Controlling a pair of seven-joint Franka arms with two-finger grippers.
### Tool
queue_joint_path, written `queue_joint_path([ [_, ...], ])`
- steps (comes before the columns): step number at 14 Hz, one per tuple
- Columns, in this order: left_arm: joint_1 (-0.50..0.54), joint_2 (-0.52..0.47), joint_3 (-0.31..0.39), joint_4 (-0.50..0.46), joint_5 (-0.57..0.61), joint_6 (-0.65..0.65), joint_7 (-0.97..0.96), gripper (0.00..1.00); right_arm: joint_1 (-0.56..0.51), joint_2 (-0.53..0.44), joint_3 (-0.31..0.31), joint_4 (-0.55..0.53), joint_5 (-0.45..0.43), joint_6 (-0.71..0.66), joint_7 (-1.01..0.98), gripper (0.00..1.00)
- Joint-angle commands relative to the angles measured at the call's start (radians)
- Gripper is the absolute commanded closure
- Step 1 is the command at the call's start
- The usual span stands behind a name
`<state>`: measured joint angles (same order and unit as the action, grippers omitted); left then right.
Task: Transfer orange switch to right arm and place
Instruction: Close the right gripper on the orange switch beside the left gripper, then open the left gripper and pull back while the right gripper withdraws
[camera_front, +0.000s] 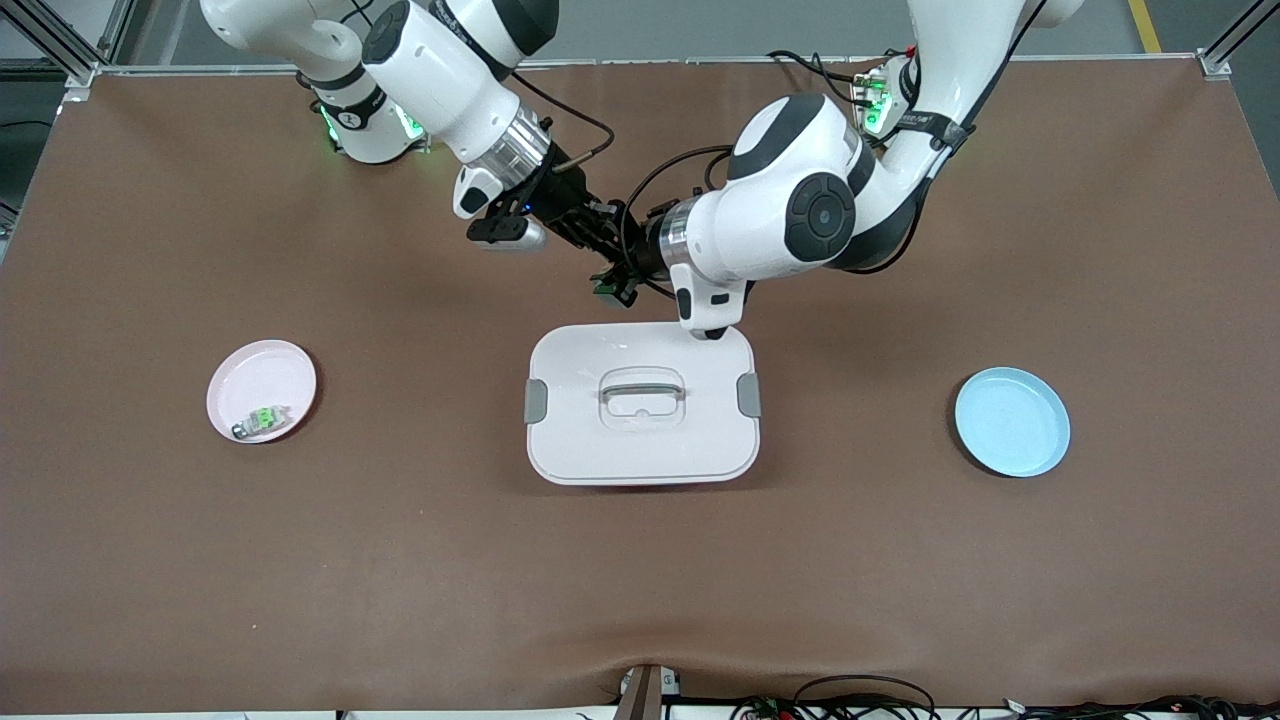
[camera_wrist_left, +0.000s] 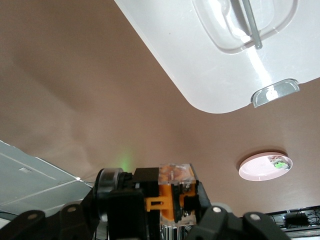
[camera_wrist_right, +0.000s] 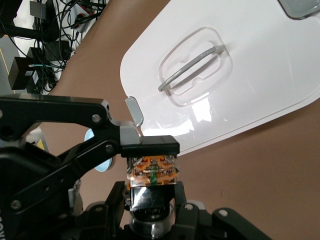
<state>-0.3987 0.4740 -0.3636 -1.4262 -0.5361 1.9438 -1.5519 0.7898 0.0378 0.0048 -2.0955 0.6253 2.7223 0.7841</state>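
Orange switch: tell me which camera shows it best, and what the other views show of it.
The left wrist view: the orange switch fills the foreground, with its orange middle and black end plain. The right wrist view shows only one face under a gripper finger. In the front view it is a tiny dark speck between the two grippers, above the table.

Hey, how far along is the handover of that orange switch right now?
Done: the orange switch is lifted, held above the table near the white lidded box. In hand: left gripper and right gripper are both shut on it, mid-handover. Left: the left gripper must release, then the right arm places it.
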Motion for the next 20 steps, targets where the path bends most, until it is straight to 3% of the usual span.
queue_joint_path([
  [1, -0.022, 0.003, -0.009, 0.036, -0.019, 0.001, -0.030, 1.00, 0.020, 0.036, -0.008, 0.022, 0.014, 0.007, 0.000, 0.73],
  [5, -0.028, 0.003, -0.009, 0.036, -0.019, 0.001, -0.030, 1.00, 0.020, 0.034, -0.008, 0.022, 0.014, 0.004, -0.003, 0.82],
  [9, -0.026, 0.002, -0.008, 0.036, -0.019, 0.000, -0.030, 0.97, 0.012, 0.024, -0.011, 0.022, 0.014, -0.009, -0.005, 0.82],
  [10, -0.026, 0.002, -0.009, 0.036, -0.019, 0.000, -0.030, 0.90, 0.011, 0.022, -0.011, 0.022, 0.014, -0.010, -0.005, 0.82],
  [11, -0.026, 0.000, -0.008, 0.036, -0.019, 0.001, -0.030, 0.75, 0.009, 0.019, -0.011, 0.020, 0.014, -0.012, -0.006, 0.82],
  [12, -0.026, -0.003, -0.008, 0.036, -0.019, 0.000, -0.025, 0.47, 0.009, 0.017, -0.011, 0.022, 0.014, -0.016, -0.006, 0.82],
  [13, -0.026, -0.006, -0.006, 0.038, -0.007, 0.000, -0.019, 0.00, 0.009, 0.017, -0.011, 0.022, 0.014, -0.016, -0.006, 0.82],
  [20, -0.002, -0.035, 0.020, 0.066, 0.021, -0.013, -0.014, 0.00, -0.014, -0.002, -0.017, 0.020, 0.002, -0.083, -0.019, 0.82],
])
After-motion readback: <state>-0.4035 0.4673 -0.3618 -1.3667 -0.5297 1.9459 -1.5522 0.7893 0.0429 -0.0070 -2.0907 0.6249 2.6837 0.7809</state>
